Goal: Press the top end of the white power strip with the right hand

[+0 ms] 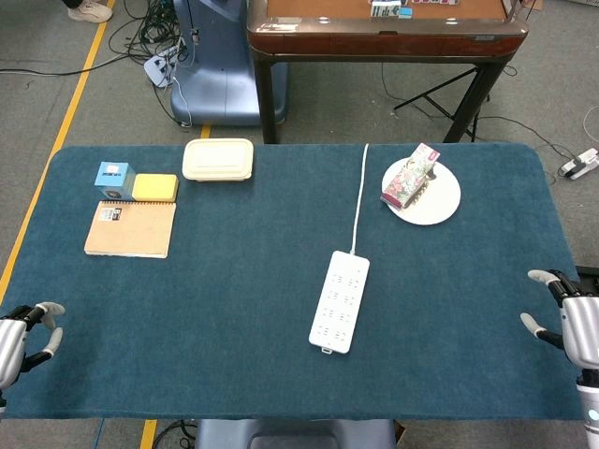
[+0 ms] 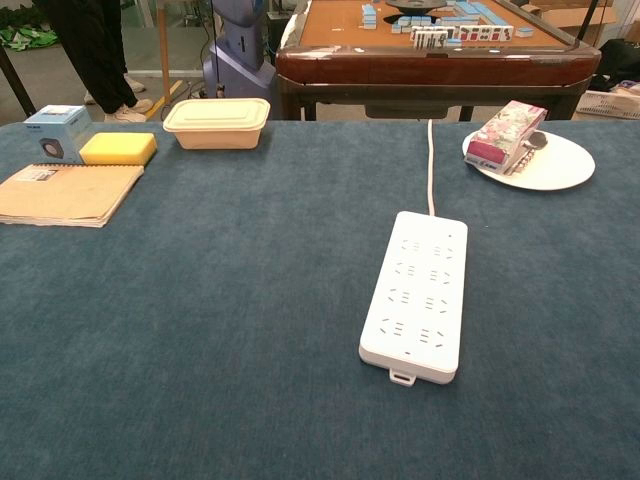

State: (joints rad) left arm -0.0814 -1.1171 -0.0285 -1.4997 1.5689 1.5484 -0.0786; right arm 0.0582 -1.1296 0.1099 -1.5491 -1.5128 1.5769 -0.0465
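The white power strip (image 1: 341, 301) lies flat on the blue table, a little right of centre, with its cord (image 1: 359, 196) running from its top end to the far edge. In the chest view the power strip (image 2: 419, 294) fills the middle right. My right hand (image 1: 573, 320) hovers at the table's right edge, well to the right of the strip, fingers apart and holding nothing. At the near left corner my left hand (image 1: 21, 335) hovers with its fingers spread, empty. Neither hand shows in the chest view.
A white plate (image 1: 440, 208) carrying a floral pack (image 1: 409, 177) sits at the back right. Back left hold a cream lunch box (image 1: 218, 159), a yellow sponge (image 1: 154, 187), a small blue box (image 1: 113, 177) and a brown notebook (image 1: 130, 229). A wooden table (image 1: 384, 33) stands behind.
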